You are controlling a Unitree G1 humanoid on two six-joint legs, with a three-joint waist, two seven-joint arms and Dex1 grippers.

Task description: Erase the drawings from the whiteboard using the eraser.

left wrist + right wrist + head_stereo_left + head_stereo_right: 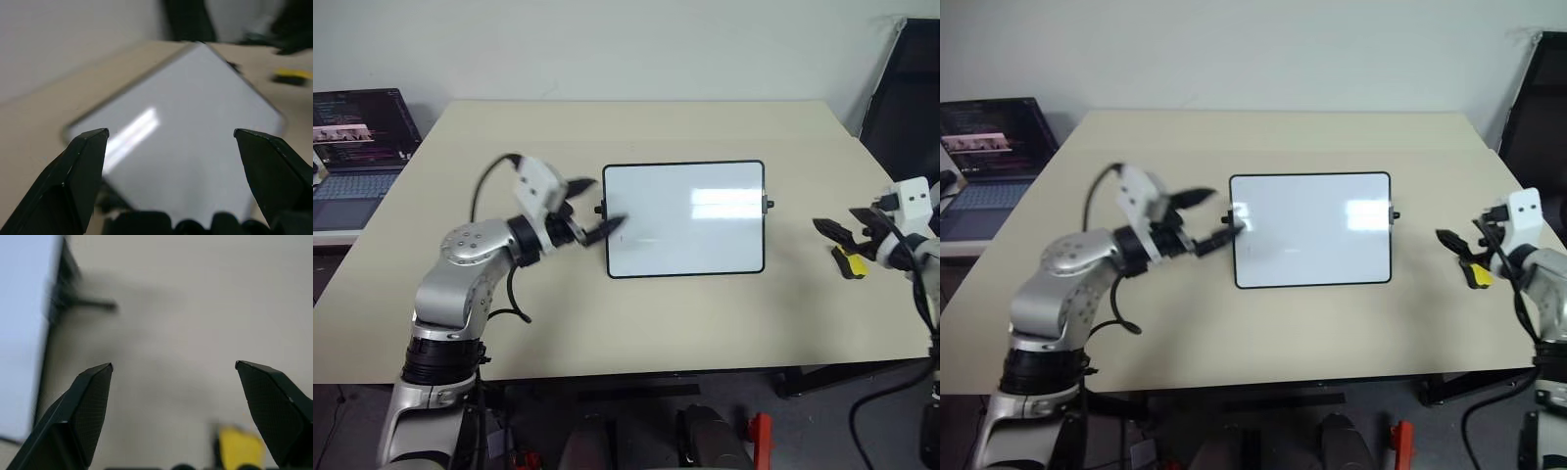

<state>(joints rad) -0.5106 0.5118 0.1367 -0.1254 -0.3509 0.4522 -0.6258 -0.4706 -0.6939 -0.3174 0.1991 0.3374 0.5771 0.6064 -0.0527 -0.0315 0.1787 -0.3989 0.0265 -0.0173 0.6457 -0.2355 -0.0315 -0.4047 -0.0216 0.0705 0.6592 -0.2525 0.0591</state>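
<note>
The whiteboard (685, 220) lies flat in the middle of the beige table (636, 323), its surface plain white with glare; there are no drawings on it. My left gripper (597, 206) is open, hovering at the board's left short side by the black knob; the left wrist view looks between its fingertips (93, 142) across the board (186, 142). The yellow eraser (849, 262) sits on the table right of the board, just under my right gripper (842, 227). That gripper is open wide, and the eraser (239, 448) shows low between its fingers, ungripped.
An open laptop (362, 147) stands on a lower surface off the table's left edge. A dark chair or stand (906, 88) rises past the far right corner. The right gripper is close to the table's right edge.
</note>
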